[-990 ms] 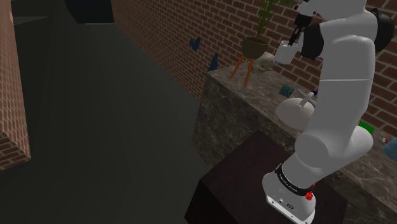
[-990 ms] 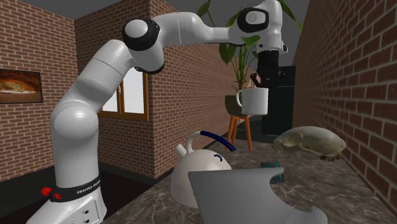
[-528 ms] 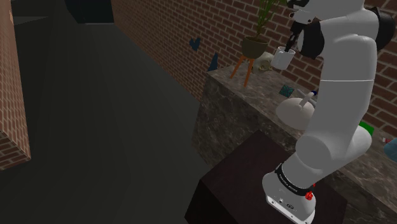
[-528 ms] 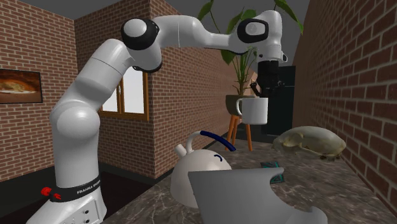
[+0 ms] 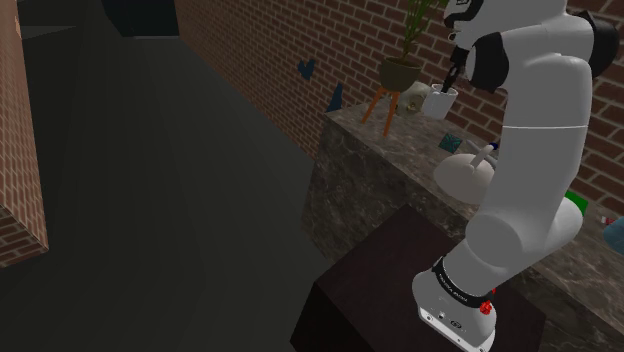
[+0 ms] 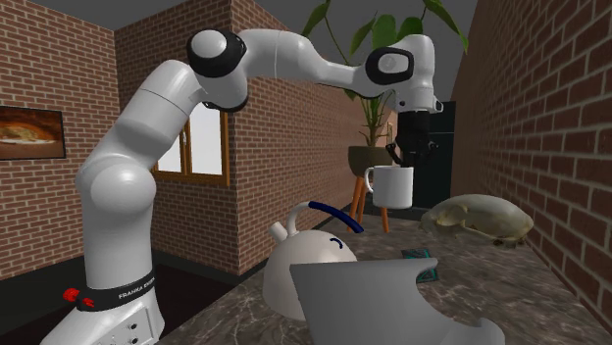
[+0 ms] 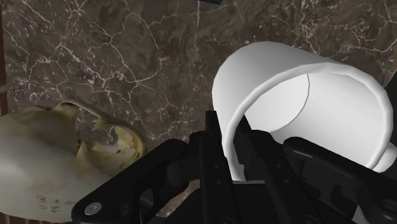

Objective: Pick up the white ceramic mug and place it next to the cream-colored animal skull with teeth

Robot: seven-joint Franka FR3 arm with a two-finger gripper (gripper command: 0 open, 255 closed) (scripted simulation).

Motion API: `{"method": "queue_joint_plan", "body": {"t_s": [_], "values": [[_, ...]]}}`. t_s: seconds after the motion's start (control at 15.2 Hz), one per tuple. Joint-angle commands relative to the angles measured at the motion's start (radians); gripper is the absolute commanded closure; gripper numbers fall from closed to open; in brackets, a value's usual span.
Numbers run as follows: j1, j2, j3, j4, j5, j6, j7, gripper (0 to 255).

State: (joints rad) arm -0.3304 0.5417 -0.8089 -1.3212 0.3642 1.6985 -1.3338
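One white mug [image 6: 394, 188], its rim clamped by the tool [image 6: 408, 165], hangs upright over the marbled counter [image 6: 510, 294], left of the cream skull [image 6: 481, 218] in the second exterior view.

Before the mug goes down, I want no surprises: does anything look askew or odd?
Nothing stands out. The mug hangs upright above the counter, its rim clamped in the tool; the skull lies on the counter nearby.
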Motion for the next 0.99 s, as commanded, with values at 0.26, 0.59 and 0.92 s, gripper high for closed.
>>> {"method": "queue_joint_plan", "body": {"t_s": [0.26, 0.59, 0.92], "values": [[0.019, 0.003, 0.004, -0.082, 0.006, 0.079, -0.009, 255], [0.026, 0.014, 0.010, -0.136, 0.016, 0.140, -0.017, 255], [0.029, 0.031, 0.020, -0.182, 0.031, 0.197, -0.027, 255]]}}
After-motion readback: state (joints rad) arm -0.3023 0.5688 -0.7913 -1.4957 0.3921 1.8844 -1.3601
